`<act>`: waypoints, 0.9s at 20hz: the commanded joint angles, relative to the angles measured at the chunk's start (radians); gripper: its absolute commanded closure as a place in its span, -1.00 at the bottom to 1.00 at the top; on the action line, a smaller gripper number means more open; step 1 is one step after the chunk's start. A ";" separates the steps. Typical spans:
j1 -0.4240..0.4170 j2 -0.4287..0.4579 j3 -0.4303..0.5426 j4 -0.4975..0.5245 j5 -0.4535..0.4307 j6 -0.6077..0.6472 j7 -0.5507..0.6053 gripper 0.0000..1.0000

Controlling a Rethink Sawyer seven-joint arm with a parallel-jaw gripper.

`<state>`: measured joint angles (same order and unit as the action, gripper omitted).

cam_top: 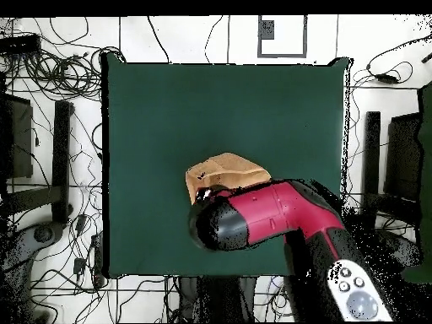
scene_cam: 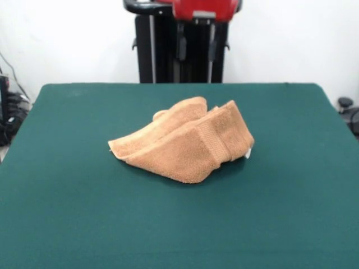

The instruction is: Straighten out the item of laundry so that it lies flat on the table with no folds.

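Note:
The item of laundry (scene_cam: 188, 143) is a tan terry towel bunched in a folded heap near the middle of the table (scene_cam: 67, 213). Its layers are doubled over and a small white tag shows at its right end. High above the middle of the table, the gripper (scene_cam: 197, 49) hangs under the red arm, well clear of the towel. Its two dark fingers (scene_cam: 180, 47) stand apart with nothing between them. In the overhead view the red and black arm (cam_top: 253, 221) covers the side of the towel (cam_top: 228, 171) nearest the robot and hides the gripper. The table (cam_top: 152, 110) is dark green.
The towel is the only thing on the green cloth. Cables and dark equipment (cam_top: 51, 169) lie on the floor round the table. More gear (scene_cam: 348, 109) shows past the right edge.

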<state>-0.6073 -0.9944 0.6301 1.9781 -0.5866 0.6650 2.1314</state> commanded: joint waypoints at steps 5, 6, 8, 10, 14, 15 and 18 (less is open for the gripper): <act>-0.125 0.293 0.241 -0.093 -0.256 -0.195 -0.466 -1.00; -0.145 0.308 0.260 -0.104 -0.270 -0.185 -0.496 -1.00; -0.176 0.340 0.279 -0.122 -0.293 -0.167 -0.528 -1.00; -0.201 0.362 0.291 -0.124 -0.309 -0.159 -0.535 -1.00; -0.213 0.352 0.301 -0.114 -0.301 -0.139 -0.505 -1.00; -0.206 0.333 0.300 -0.095 -0.297 -0.140 -0.480 -1.00; -0.204 0.299 0.305 -0.077 -0.265 -0.116 -0.457 -1.00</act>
<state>-0.8383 -0.6796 0.8252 1.9151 -0.8398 0.5018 1.9392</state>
